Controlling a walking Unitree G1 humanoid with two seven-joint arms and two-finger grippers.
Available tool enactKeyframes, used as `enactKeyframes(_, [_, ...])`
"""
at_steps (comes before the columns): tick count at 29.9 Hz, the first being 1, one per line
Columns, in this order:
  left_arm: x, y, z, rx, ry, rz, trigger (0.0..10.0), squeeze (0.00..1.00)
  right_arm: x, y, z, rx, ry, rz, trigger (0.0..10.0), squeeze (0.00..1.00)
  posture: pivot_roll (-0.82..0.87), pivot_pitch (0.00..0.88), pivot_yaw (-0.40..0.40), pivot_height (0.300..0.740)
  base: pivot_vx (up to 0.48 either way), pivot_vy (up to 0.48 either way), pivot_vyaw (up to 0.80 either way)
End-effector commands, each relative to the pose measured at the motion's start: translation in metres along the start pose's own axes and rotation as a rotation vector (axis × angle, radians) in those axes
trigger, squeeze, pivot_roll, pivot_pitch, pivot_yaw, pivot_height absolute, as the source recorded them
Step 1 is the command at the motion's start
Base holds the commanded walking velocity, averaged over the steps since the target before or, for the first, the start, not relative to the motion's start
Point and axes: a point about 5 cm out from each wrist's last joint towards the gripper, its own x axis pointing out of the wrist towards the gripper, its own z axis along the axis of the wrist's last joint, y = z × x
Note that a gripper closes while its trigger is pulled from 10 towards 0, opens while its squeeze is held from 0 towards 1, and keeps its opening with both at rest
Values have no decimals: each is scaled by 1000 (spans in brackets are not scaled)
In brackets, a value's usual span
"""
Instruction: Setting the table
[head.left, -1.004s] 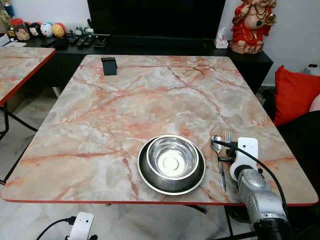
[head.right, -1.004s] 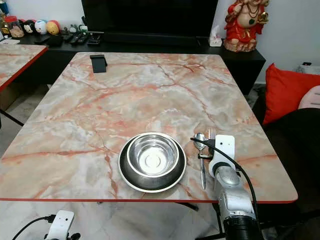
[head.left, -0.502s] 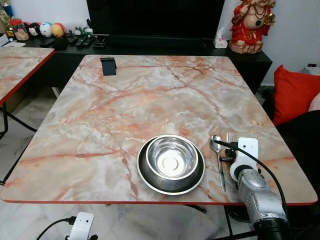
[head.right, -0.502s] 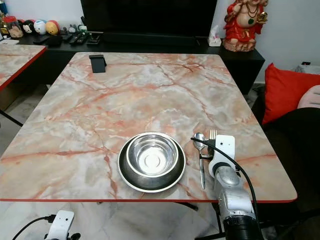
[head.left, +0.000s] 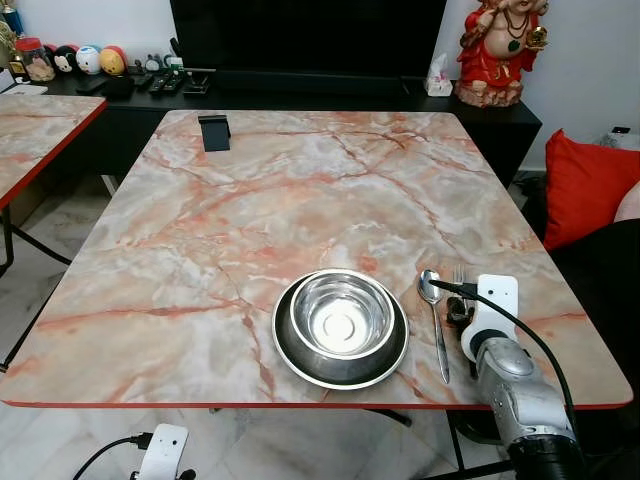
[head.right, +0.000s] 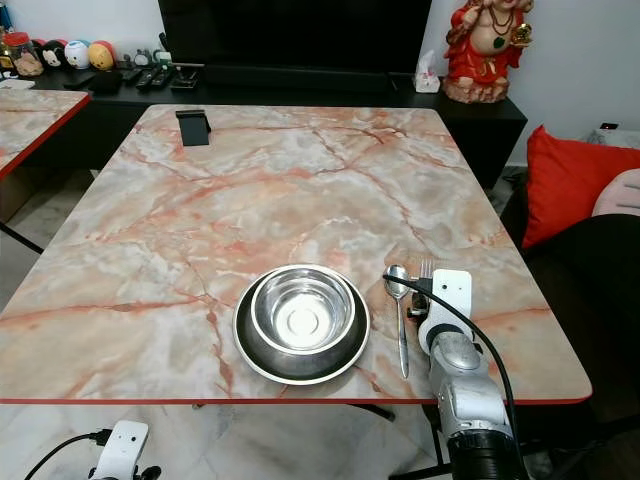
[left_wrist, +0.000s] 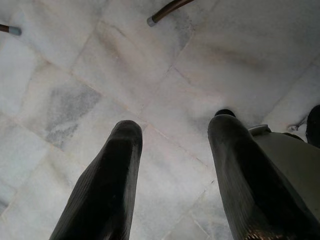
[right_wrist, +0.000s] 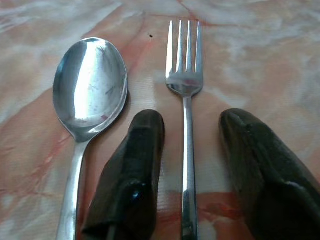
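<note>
My right gripper (right_wrist: 190, 150) sits low at the lower right of the marble table (head.left: 300, 190), fingers spread either side of the fork (right_wrist: 186, 125), not clamped. Spoon (head.left: 435, 325) lies just left of it, beside the steel bowl (head.left: 342, 318) on its dark plate (head.left: 290, 350). My left gripper (left_wrist: 172, 175) hangs open over floor tiles.

Bowl (head.left: 341, 318) in plate (head.left: 289, 353) near table's (head.left: 300, 190) front edge, spoon (head.left: 435, 320) then fork (right_wrist: 184, 125) to its right.
</note>
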Motion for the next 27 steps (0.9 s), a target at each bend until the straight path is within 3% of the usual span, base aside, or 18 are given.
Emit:
enactKeyframes(1, [0, 1, -2, 4, 11, 0, 10000, 0, 1, 5, -3, 0, 20, 14, 10000, 0, 15, 0, -23, 728, 0, 0, 0])
enactKeyframes(14, [0, 1, -2, 5, 11, -2, 10000, 0, 2, 3, 15, 21, -52, -5, 10000, 0, 12, 0, -20, 728, 0, 0, 0])
enactKeyframes(22, [0, 1, -1, 5, 11, -7, 10000, 0, -1, -7, 37, 17, -127, -63, 10000, 0, 11, 0, -20, 728, 0, 0, 0])
enactKeyframes(27, [0, 1, -1, 6, 10, -8, 10000, 0, -5, -17, 60, 41, -260, -133, 10000, 0, 13, 0, -21, 728, 0, 0, 0])
